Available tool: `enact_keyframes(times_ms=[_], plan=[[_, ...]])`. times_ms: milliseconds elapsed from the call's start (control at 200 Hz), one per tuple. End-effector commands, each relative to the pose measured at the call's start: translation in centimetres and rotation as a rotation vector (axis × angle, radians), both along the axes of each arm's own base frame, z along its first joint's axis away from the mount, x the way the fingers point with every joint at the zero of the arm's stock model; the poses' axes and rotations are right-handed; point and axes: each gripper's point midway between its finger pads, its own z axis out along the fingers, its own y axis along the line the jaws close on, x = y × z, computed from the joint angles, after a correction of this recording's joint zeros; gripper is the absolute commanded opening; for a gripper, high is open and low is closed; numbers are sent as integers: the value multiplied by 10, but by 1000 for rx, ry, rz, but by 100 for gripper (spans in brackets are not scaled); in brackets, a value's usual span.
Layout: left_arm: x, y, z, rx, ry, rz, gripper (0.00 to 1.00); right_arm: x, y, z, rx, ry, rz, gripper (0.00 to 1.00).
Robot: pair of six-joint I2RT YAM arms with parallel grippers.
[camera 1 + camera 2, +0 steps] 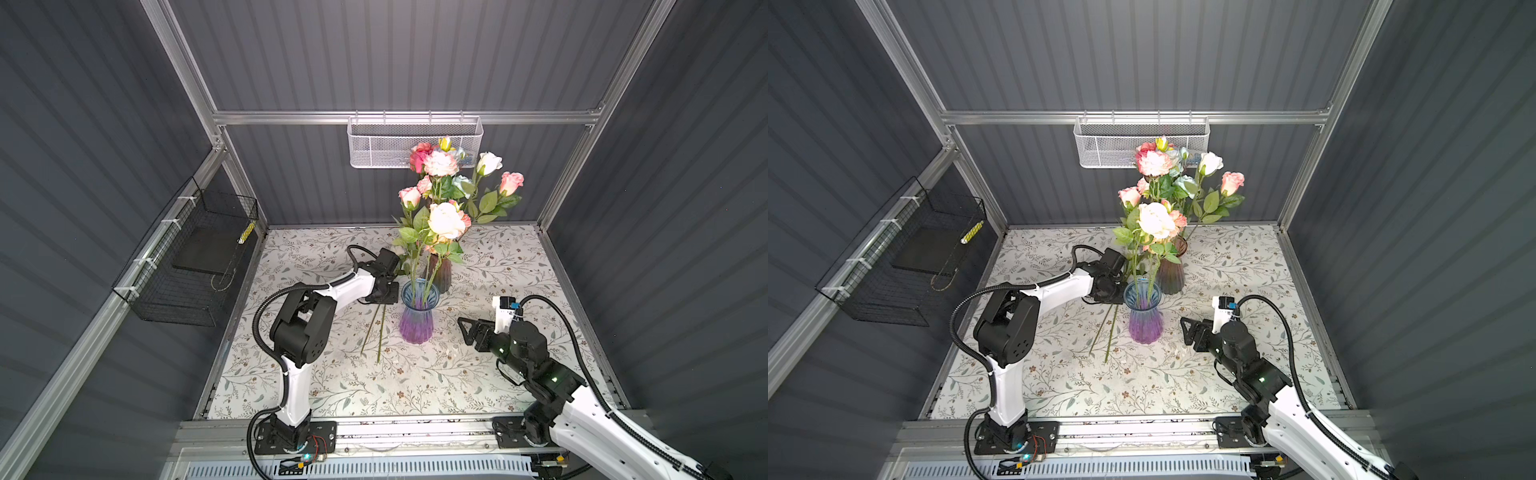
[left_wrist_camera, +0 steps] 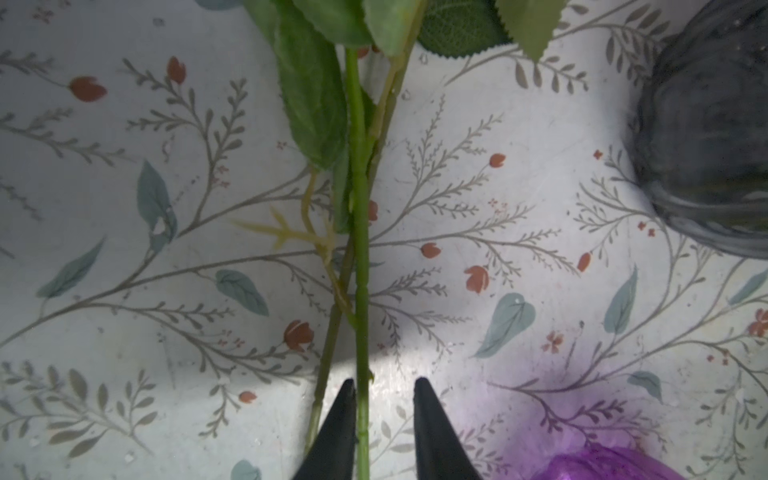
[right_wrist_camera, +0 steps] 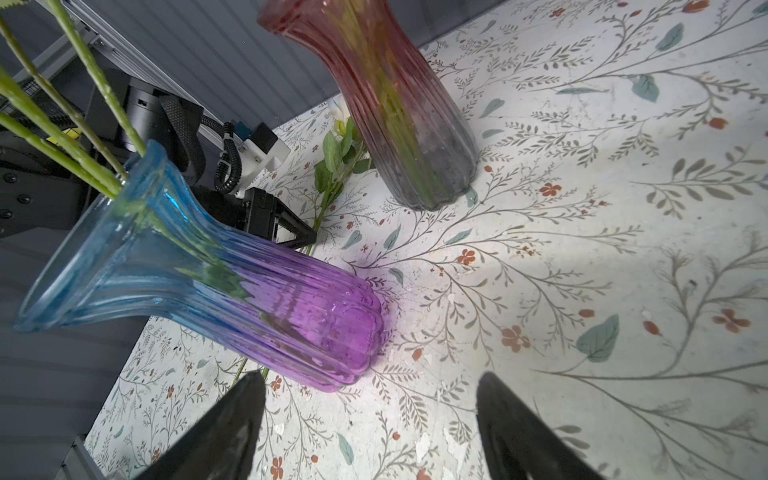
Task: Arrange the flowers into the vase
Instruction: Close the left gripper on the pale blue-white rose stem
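You have two vases on the worktop (image 1: 374, 386). A blue-to-purple vase (image 1: 419, 320) stands in front, and a darker red-to-grey vase (image 1: 444, 274) stands just behind it, close but apart.

The flowers (image 1: 446, 220) show about ten blooms in pink, cream, white and pale blue. The heads overlap, so you cannot count them exactly. Most stand in the darker vase, and at least three stems rise from the blue one.

Two more stems (image 1: 380, 336) lie flat on the worktop just left of the blue vase.

- **Left end effector:** The left end effector (image 2: 384, 380) is low over the two lying stems. Its fingers are slightly apart. One stem runs between them against one finger, with a gap to the other.
- **Right end effector:** The right end effector (image 3: 370, 374) is near the blue vase on its right. It is spread wide and holds nothing.

The widest bare stretch of worktop runs along the front, between the two arm bases, and along the right side. At the back edge the blooms lean close to the wall.

The worktop is pale, printed with leafy sprigs. Ribbed grey walls (image 1: 374, 54) on an aluminium frame (image 1: 291, 117) enclose it. A white mesh basket (image 1: 386, 145) hangs on the back rail and a black wire basket (image 1: 183, 282) on the left wall.
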Motion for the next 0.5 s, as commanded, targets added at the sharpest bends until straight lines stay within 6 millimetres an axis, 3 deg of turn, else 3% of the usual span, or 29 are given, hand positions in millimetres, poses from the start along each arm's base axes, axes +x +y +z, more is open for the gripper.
enact_keyframes(times_ms=[0,215,495], plan=[[-4,4,-8,64,23,-23,27,1,-4,-3,-4,-10,-19,82],[-6,10,-22,113,41,-28,24,1,-4,-7,-4,-4,-21,82],[-7,9,-27,114,49,-40,7,2,-4,-7,-2,-4,-23,83]])
